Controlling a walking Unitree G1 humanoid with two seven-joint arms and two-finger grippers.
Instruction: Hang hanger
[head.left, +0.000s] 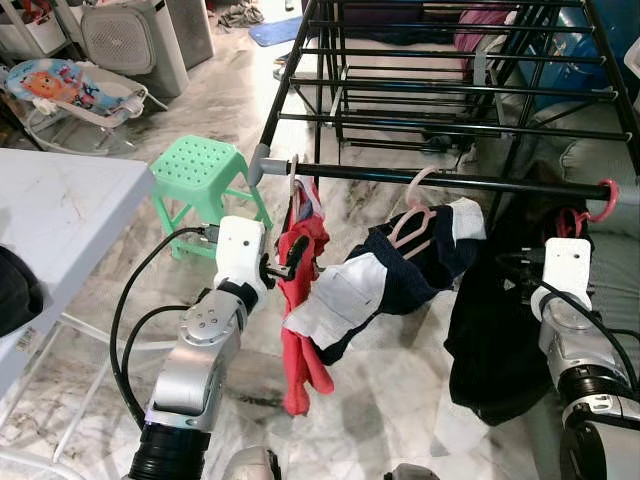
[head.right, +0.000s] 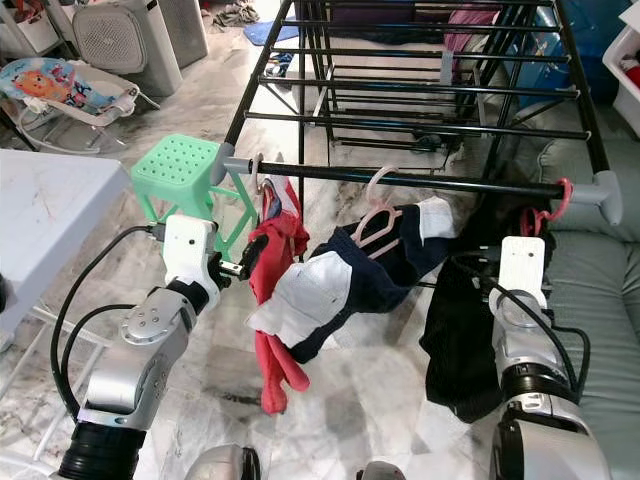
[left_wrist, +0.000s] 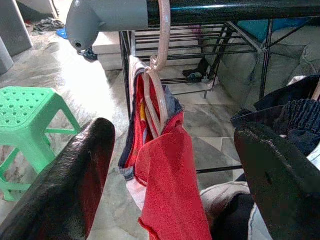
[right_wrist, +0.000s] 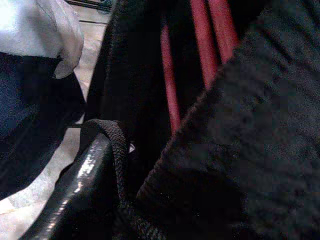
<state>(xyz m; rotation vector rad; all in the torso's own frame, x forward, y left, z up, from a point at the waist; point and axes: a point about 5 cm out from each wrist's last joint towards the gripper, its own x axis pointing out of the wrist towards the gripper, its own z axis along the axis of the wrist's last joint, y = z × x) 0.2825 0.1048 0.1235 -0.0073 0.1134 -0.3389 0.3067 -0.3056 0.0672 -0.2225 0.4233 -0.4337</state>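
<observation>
Hangers sit on the front rail (head.left: 470, 181) of the black drying rack (head.left: 450, 70), which crosses the middle of your eye views. The pale hanger (head.left: 294, 180) hooks over the rail's left end, just beside the grey cap (head.left: 260, 163), and carries a red garment (head.left: 300, 300) that drops toward the lower centre. Your left gripper (head.left: 287, 262) is at that garment, left of centre; in the wrist view its fingers (left_wrist: 75, 190) stand wide apart with the red cloth between them, gripping nothing. A pink hanger (head.left: 415, 200) with a navy-and-white garment (head.left: 380, 275) hangs mid-rail. A red hanger (head.left: 600, 205) at the right end holds a black garment (head.left: 490, 330). Your right gripper (head.right: 470, 268) is pushed into that black cloth at the right; you cannot tell how far it is open. A green stool (head.left: 200, 170) stands at upper left, and a white table (head.left: 60, 210) at the left edge.
</observation>
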